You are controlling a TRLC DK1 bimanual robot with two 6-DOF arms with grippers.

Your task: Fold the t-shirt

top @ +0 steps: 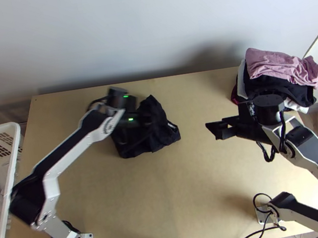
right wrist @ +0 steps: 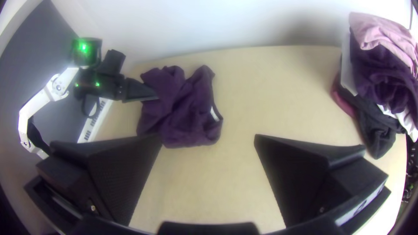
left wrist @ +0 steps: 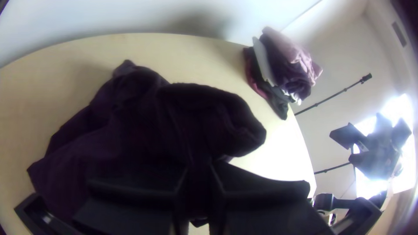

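The shirt (top: 161,135) lay bunched on the table (top: 195,199), a little left of the middle and towards the far side. A pale tag (right wrist: 214,114) showed near one edge of it, and several creases ran across the cloth. The left gripper (top: 147,119) was at the shirt's left part; its fingers stood nearly together with dark cloth between them and, as far as the murky left wrist view allowed, were clamped on that cloth. The right gripper (top: 216,130) was over the table, between shirt and pile (top: 285,69), well apart from the shirt; its fingers stood wide, grasping nothing. The pile occupied the far right corner, pink cloth uppermost. A white basket (top: 16,133) stood at the left edge.
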